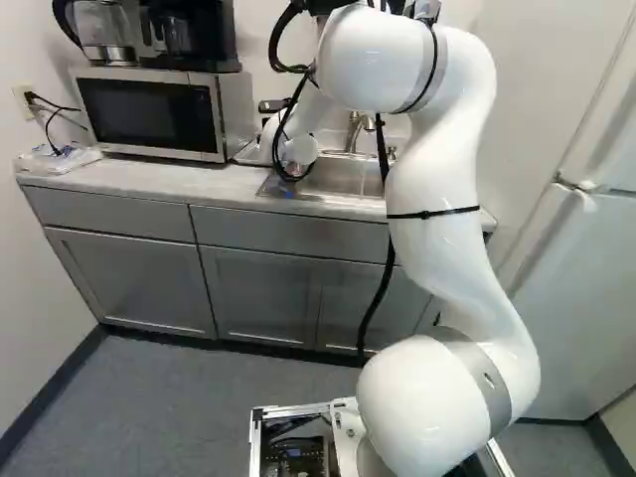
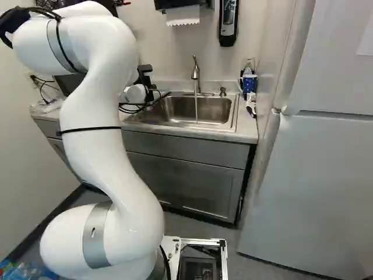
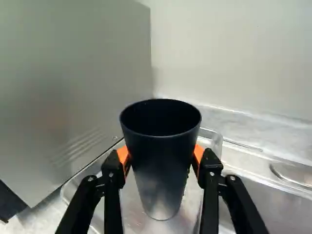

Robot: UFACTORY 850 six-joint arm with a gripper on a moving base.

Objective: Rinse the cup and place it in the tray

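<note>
Closest in, the white arm [image 2: 105, 151] is being stretched up from its base and over toward the worktop [image 1: 149, 177]. At its far end, the dark cup [image 3: 163, 170] is being clamped by the pincer [image 3: 161, 155], an orange pad [image 3: 199, 153] being pressed to it from either side. Upright it is being held, mouth up, and only a dark hollow is being shown inside; whether any liquid is being contained cannot be told. Now the tray [image 3: 92, 169]: the cup is being held over its floor, inside the line of its rim, though whether the base is being supported by the tray cannot be told.

On one side, the tray is being flanked by the flat side of the microwave [image 1: 149, 114]; on the other, the steel sink [image 2: 198, 109] is being seen, set into the worktop. And water is being run there: a thin stream is being poured from the faucet [image 2: 196, 73] straight down into the basin. Beside the sink, at the right of the right base view, a blue patterned mug [image 2: 249, 83] is being kept on the worktop. Higher up, a glass pot [image 1: 102, 28] is being carried on top of the microwave, beside a black coffee machine [image 1: 187, 32]. Farthest off, white paper [image 2: 182, 16] is being let down from a wall holder.
</note>
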